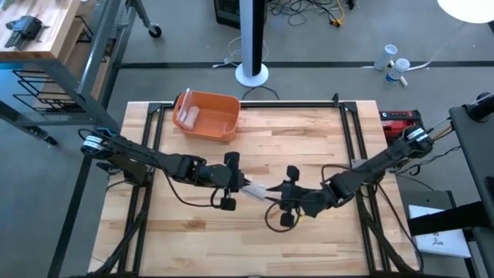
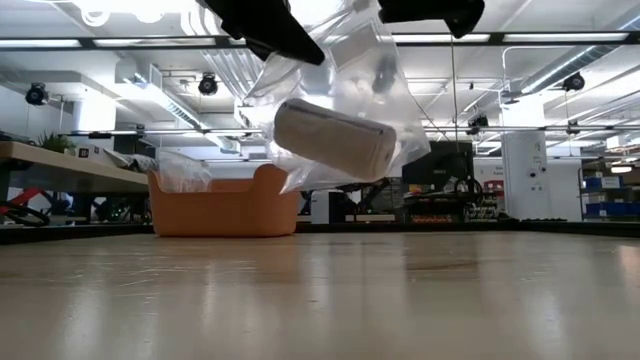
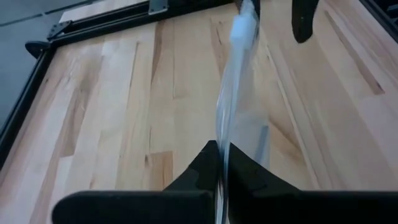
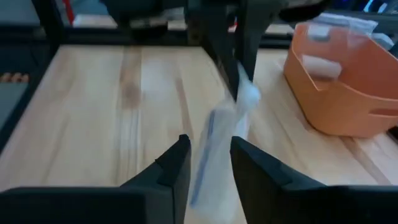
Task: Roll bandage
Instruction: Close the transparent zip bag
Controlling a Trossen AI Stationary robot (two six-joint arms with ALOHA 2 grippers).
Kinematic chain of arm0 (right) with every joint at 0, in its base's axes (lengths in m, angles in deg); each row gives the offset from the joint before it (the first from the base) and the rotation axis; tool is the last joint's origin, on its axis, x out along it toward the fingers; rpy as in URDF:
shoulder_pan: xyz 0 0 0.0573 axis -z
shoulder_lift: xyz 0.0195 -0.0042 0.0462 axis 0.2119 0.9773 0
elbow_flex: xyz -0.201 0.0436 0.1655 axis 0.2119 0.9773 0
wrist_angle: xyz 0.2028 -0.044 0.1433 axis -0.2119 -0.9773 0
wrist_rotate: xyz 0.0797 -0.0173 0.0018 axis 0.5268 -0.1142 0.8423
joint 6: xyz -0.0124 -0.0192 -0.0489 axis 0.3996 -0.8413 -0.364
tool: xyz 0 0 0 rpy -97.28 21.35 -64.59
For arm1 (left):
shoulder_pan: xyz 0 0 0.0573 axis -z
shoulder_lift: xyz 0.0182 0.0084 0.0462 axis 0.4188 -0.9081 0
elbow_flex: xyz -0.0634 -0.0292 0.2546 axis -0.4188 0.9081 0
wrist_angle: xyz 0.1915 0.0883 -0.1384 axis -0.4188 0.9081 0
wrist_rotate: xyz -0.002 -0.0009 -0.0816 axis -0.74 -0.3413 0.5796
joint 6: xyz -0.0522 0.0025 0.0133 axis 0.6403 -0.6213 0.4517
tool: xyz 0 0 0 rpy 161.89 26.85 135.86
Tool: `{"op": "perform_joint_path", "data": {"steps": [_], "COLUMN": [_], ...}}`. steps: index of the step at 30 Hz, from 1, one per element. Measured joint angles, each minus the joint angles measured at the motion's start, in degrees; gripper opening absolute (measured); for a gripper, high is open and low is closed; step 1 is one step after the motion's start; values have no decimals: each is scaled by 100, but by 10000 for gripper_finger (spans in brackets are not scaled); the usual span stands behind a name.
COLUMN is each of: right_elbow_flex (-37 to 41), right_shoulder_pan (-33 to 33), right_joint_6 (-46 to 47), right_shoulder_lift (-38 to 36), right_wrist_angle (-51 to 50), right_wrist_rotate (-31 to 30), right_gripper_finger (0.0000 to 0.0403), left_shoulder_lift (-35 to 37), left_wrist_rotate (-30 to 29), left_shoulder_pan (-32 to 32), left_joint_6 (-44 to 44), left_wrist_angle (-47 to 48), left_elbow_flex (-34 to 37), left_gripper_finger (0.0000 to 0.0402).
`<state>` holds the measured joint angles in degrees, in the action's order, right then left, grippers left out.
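Two claws held one clear bag (image 2: pixel 340 95) above the desk (image 1: pixel 309 139): left claw (image 3: pixel 219 163) pinched shut on it, right claw (image 4: pixel 208 163) narrowly astride its other end. The bandage roll (image 2: pixel 335 140) sagged inside; uneven pulling could probably tear or drop it. An orange bin (image 1: pixel 207 116) stood behind, a workshop beyond.

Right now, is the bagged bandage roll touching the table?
Apart. The low view shows the bandage roll in its clear bag hanging above the table, background visible underneath.
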<state>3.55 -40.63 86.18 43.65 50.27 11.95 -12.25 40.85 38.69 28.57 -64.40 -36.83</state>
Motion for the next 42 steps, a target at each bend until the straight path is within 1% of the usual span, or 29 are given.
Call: {"op": "perform_joint_path", "data": {"steps": [6, 14, 18, 21, 25, 29, 32, 37, 42], "right_elbow_flex": [-100, -109, -101, -106, -278, -480, -537, -531, -448], "right_shoulder_pan": [109, 236, 255, 255, 265, 281, 281, 281, 284], "right_joint_6": [-120, -131, -168, -413, -501, -522, -631, -693, -891], "right_shoulder_lift": [0, 5, 5, 5, -19, -21, -15, -15, -11], "right_wrist_angle": [224, 217, 207, 91, -725, -1194, -1180, -1158, -1192], "right_wrist_rotate": [-62, -54, -49, 2, -76, -138, -135, -136, -100], "right_gripper_finger": [68, 8, 3, 1, 0, 0, 0, 0, 0], "left_shoulder_lift": [-15, -15, -15, -14, 47, 138, 179, 175, 155], "left_wrist_rotate": [0, 0, 2, 1, 2, 0, 8, 265, 304], "left_shoulder_pan": [0, 0, 0, 0, 0, 0, 0, 0, 0], "left_joint_6": [-2, -4, 4, -32, -212, -415, -529, -521, -507], "left_wrist_angle": [-78, -118, -131, -79, 37, 62, 55, 41, -180], "left_elbow_flex": [0, 0, 0, -16, -44, -55, -55, -55, -31], "left_gripper_finger": [1, 5, 14, 29, 63, 113, 154, 214, 252]}}
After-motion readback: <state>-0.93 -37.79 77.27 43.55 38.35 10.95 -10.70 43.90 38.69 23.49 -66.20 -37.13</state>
